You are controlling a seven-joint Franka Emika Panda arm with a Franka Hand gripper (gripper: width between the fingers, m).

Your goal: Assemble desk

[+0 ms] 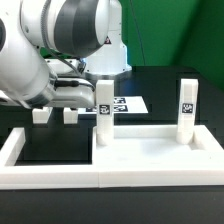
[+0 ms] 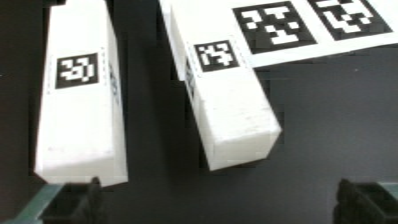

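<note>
Jaws hang released and empty above one loose leg (image 2: pixel 235 100), a second leg (image 2: pixel 80 110) lying just beside it on the dark surface (image 2: pixel 160 130). Best centre squarely, straddling its long sides, before descending; the tabletop (image 1: pixel 150 140) sits apart.

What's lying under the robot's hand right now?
Below the open hand, one tagged white plastic square leg and a second leg lie side by side, apart, on the black table. A flat white marker board shows beside them. What the legs themselves cover cannot be seen.
</note>
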